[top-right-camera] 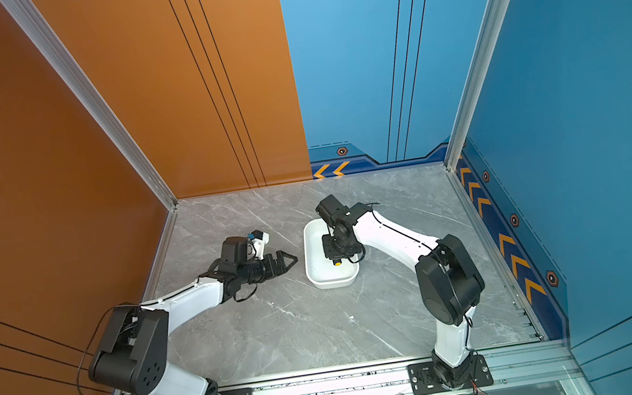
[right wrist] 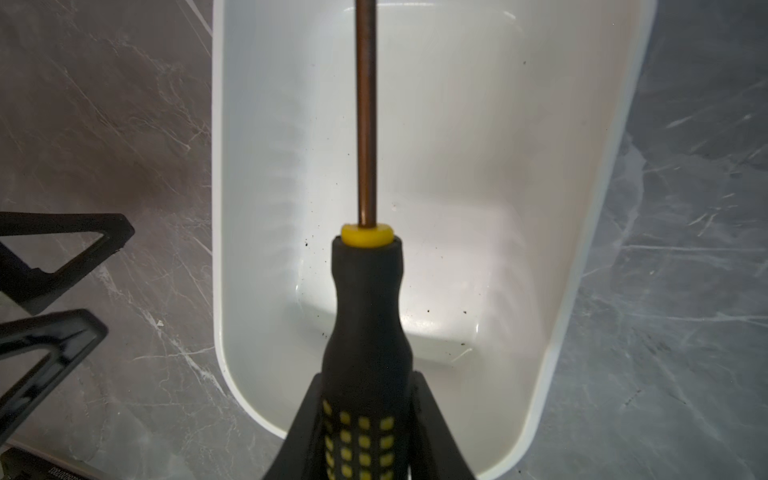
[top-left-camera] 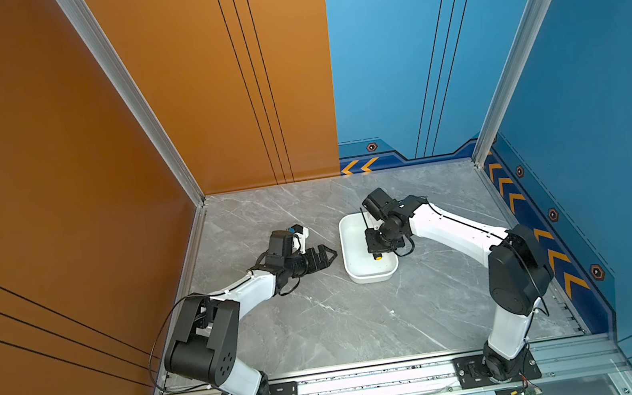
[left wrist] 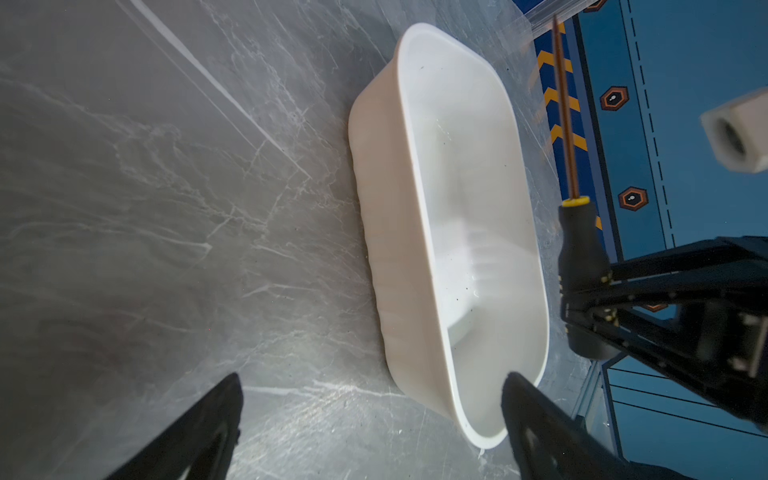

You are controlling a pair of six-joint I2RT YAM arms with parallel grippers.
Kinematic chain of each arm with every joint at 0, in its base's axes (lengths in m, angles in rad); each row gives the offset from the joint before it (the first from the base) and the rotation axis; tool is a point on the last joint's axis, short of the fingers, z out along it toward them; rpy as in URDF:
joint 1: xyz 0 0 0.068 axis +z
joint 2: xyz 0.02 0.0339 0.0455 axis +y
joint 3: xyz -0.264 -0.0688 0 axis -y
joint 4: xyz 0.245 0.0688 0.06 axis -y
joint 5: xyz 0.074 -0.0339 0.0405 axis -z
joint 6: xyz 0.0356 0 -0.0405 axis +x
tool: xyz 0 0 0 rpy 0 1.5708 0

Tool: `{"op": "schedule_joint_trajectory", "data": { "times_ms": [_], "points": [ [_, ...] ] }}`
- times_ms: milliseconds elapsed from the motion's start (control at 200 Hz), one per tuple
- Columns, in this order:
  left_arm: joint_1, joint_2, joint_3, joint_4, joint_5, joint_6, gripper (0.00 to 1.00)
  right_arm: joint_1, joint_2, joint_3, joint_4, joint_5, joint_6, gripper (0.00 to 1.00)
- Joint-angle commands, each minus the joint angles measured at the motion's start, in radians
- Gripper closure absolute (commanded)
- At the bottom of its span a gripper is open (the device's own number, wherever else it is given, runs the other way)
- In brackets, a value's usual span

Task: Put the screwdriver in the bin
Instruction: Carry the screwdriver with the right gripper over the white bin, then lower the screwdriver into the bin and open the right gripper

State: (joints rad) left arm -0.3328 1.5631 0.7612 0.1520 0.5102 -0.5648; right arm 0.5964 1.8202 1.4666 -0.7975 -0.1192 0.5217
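Grey marble-look desk (top-left-camera: 323, 323), boxed in by an orange wall (top-left-camera: 28, 163) on the left and blue walls (top-left-camera: 390, 49) at the back and right, with an aluminium rail (top-left-camera: 373, 379) along the front. The white bin (top-left-camera: 355, 247) sits mid-desk. The right jaws are clamped on the screwdriver (right wrist: 365, 311) handle, holding it lengthwise over the bin. The left jaws are spread wide, just beside the bin. In both top views you only get the thin shaft and yellow end cap. The right wrist view adds yellow dots on the grip, a coppery shaft and dark specks inside the bin. The left wrist view shows the tool side-on, clear of the rim.
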Motion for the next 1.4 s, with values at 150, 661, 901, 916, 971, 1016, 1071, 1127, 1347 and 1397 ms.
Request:
{"op": "schedule_joint_trajectory", "data": {
  "times_ms": [150, 661, 901, 916, 971, 1016, 1071, 1127, 1347, 1397],
  "points": [
    [0.016, -0.025, -0.002, -0.021, 0.025, 0.025, 0.02, 0.012, 0.060, 0.001, 0.035, -0.031, 0.026, 1.00],
    [0.021, -0.002, 0.004, -0.021, 0.039, 0.028, 0.02, 0.024, 0.023, -0.083, 0.072, -0.015, 0.076, 1.00],
    [0.021, 0.002, 0.004, -0.021, 0.043, 0.029, 0.02, 0.022, 0.056, -0.054, 0.074, 0.023, 0.118, 1.00],
    [0.020, 0.003, 0.004, -0.020, 0.042, 0.028, 0.02, 0.022, 0.058, -0.053, 0.074, 0.024, 0.124, 1.00],
    [0.022, 0.004, 0.004, -0.021, 0.042, 0.028, 0.02, 0.021, 0.070, -0.050, 0.074, 0.023, 0.135, 1.00],
    [0.024, 0.005, 0.004, -0.020, 0.045, 0.029, 0.02, 0.023, 0.075, -0.046, 0.075, 0.023, 0.143, 1.00],
    [0.025, 0.006, 0.007, -0.021, 0.047, 0.030, 0.02, 0.023, 0.085, -0.041, 0.075, 0.024, 0.145, 1.00],
    [0.029, 0.009, 0.008, -0.020, 0.050, 0.031, 0.02, 0.024, 0.095, -0.036, 0.075, 0.020, 0.149, 1.00],
    [0.035, 0.012, 0.008, -0.021, 0.055, 0.032, 0.02, 0.026, 0.133, -0.006, 0.074, 0.019, 0.156, 1.00],
    [0.037, 0.012, 0.007, -0.021, 0.056, 0.032, 0.02, 0.024, 0.141, -0.002, 0.075, 0.018, 0.156, 1.00]
  ]
}}
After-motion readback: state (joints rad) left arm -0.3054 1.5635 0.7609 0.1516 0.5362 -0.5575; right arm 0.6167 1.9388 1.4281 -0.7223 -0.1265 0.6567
